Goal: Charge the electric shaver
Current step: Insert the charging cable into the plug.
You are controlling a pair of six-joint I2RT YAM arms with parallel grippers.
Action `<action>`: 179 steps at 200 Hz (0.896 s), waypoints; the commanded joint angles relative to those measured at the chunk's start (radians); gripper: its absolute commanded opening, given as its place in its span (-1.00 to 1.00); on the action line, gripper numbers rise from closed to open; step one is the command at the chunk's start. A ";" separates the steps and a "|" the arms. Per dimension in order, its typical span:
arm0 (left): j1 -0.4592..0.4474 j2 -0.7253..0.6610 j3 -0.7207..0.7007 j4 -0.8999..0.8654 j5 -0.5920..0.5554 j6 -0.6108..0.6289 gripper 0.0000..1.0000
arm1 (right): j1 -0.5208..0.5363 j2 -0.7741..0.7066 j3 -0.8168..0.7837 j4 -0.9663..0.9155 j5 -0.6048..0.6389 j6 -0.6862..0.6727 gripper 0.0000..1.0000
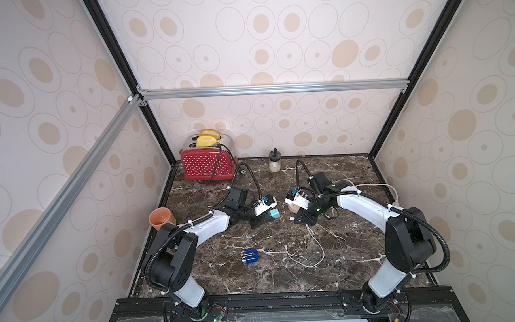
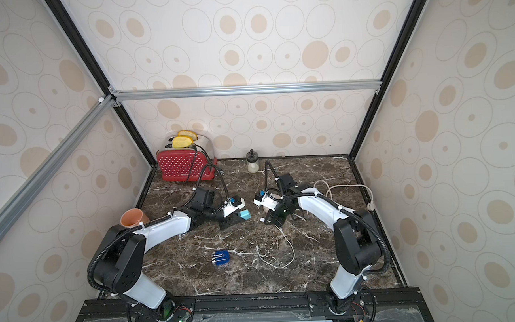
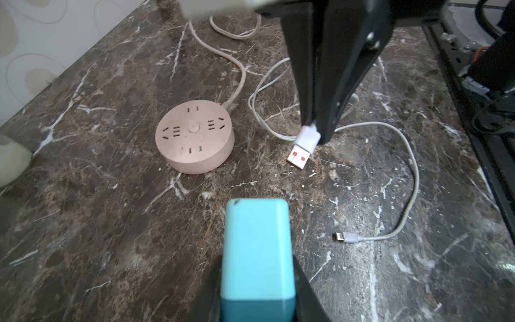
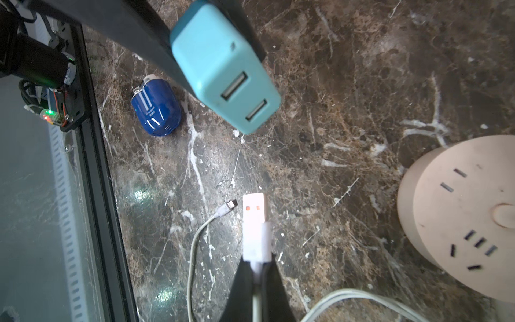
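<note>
Left fingers (image 1: 265,218) clamp the teal adapter (image 4: 223,67), right fingers (image 4: 257,278) pinch the USB plug (image 4: 255,220) at its 3 o'clock, and the electric shaver (image 1: 250,257) lies on the desk (image 1: 342,253) at their 6 o'clock, nearer the left arm.

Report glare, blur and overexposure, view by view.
Right wrist view: two bright glare spots on the dark marble tabletop, and the white USB plug is washed out. Left wrist view: the teal cube adapter close to the lens is soft. Both top views: evenly lit and sharp.
</note>
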 commanded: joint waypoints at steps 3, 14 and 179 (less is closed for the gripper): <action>-0.001 0.009 0.050 -0.107 0.068 0.165 -1.00 | 0.012 0.013 0.028 -0.065 -0.028 -0.039 -1.00; -0.002 0.005 0.053 -0.133 0.068 0.205 -1.00 | 0.012 0.014 0.030 -0.064 -0.029 -0.040 -1.00; -0.001 -0.035 0.039 -0.165 0.128 0.304 -1.00 | 0.069 0.056 0.107 -0.100 -0.072 -0.046 -1.00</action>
